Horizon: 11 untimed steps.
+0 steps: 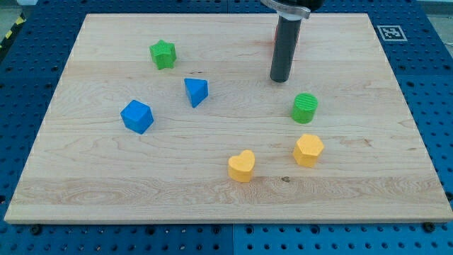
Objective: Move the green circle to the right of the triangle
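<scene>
- Nearest: yellow heart (241, 166), yellow hexagon (308, 149) just right of it.
- Green circle (305, 107) sits right-centre, beyond the hexagon, well right of the blue triangle (196, 91).
- My tip (280, 78) rests just beyond-left of the circle, not touching.
- No fingers, bare rod.
- Step: approach; circle already right of triangle, next maybe a nudge left, closer.
- Blue cube (136, 116) and green star (163, 54) lie left.

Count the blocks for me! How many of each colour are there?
Green: 2, the green star and green circle
Blue: 2, the blue triangle and blue cube
Yellow: 2, the yellow heart and yellow hexagon
Red: 1, the block mostly hidden behind the rod
Total: 7
</scene>
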Available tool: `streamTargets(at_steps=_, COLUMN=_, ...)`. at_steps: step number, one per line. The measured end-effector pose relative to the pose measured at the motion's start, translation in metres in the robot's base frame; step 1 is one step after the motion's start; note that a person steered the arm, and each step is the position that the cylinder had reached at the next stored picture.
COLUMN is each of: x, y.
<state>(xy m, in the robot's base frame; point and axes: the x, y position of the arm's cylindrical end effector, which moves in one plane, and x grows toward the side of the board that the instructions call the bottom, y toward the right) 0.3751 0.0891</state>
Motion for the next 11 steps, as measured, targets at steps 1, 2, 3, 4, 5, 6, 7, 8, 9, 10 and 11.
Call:
streamTargets(at_steps=1, x=0.008, y=0.036)
streamTargets(at_steps=2, x=0.009, y=0.041)
streamTargets(at_steps=3, x=0.009, y=0.041)
streamTargets(at_steps=4, x=0.015, y=0.041)
streamTargets(at_steps=5, x=0.016, y=0.042)
streamTargets(at_steps=6, x=0.036, y=0.045)
streamTargets(at_steps=7, x=0.047, y=0.045)
streamTargets(at_steps=8, x=0.054, y=0.061)
streamTargets(at_steps=9, x=0.072, y=0.066)
streamTargets(at_steps=10, x=0.099, y=0.053)
streamTargets(at_steps=11, x=0.102, y=0.041)
